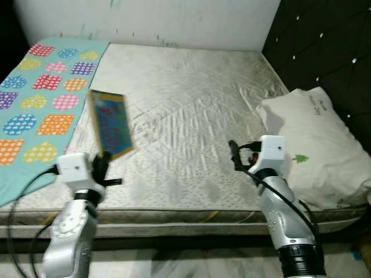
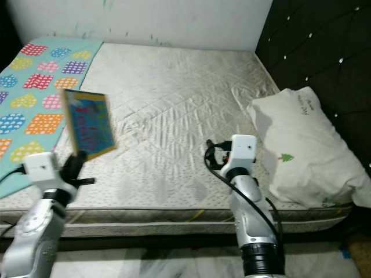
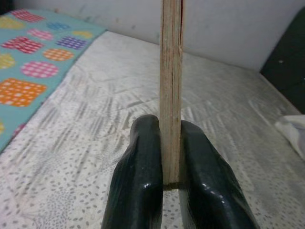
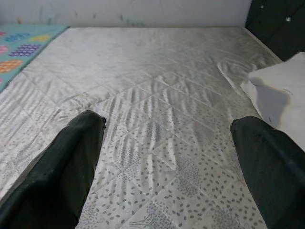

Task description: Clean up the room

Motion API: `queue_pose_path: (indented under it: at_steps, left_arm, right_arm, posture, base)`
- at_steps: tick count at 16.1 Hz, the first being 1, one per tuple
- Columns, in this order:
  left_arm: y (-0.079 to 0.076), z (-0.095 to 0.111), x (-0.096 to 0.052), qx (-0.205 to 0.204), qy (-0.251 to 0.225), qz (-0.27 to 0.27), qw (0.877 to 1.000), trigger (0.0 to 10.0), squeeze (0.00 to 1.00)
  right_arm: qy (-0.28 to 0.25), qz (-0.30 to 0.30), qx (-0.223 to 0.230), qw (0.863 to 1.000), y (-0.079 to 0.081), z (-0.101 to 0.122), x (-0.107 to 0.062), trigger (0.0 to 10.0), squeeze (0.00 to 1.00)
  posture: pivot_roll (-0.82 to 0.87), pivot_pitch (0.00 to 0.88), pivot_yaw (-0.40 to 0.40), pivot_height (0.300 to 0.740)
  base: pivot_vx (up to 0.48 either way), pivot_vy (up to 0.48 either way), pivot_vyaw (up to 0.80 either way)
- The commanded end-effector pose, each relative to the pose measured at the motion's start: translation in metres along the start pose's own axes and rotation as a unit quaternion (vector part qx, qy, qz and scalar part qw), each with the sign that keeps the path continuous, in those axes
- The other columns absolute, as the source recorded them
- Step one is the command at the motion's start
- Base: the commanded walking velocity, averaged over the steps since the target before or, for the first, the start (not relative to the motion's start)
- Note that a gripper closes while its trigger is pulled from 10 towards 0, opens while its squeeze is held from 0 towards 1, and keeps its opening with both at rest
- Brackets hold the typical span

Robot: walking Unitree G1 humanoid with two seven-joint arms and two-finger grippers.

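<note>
Left gripper (image 3: 164, 183) clamped on thin flat wooden board (image 1: 110, 123), right gripper (image 4: 167, 162) spread wide above quilted mattress (image 1: 197, 110).

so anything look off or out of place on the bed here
The white pillow sits askew at the mattress's right edge, overhanging it. The colourful blanket covers just the left strip. The left gripper pinches a wooden board upright above the bed.

Two head views, side by side, look forward and down from the side of a mattress (image 1: 191, 104) toward the far wall (image 1: 174, 20). Each wrist view sits raised above that same quilted surface, facing the wall; all four share the mattress.
</note>
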State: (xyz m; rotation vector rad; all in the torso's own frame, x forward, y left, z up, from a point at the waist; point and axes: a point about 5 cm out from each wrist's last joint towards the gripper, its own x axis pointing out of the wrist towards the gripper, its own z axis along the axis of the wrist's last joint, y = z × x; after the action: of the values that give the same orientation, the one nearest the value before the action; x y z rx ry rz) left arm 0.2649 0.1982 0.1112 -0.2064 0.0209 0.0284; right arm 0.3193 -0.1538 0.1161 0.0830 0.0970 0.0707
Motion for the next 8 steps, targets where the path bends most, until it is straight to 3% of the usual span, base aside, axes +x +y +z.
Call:
queue_pose_path:
  at_steps: [1,8]
  left_arm:
    - [-0.0118,0.0056,0.0034,-0.006,-0.021,-0.021,1.000,10.0,0.00]
    - [-0.0121,0.0053,0.0043,-0.007,-0.021,-0.021,1.000,10.0,0.00]
  right_arm:
    - [0.002,-0.017,-0.007,1.000,-0.0127,-0.0008,-0.0019,10.0,0.00]
    - [0.002,-0.016,-0.011,1.000,-0.0128,-0.0013,-0.0018,10.0,0.00]
  posture:
    - [0.03,0.081,-0.044,0.740]
    - [0.02,0.080,-0.045,0.740]
  base:
    - [0.000,-0.368,0.00]
    - [0.000,-0.367,0.00]
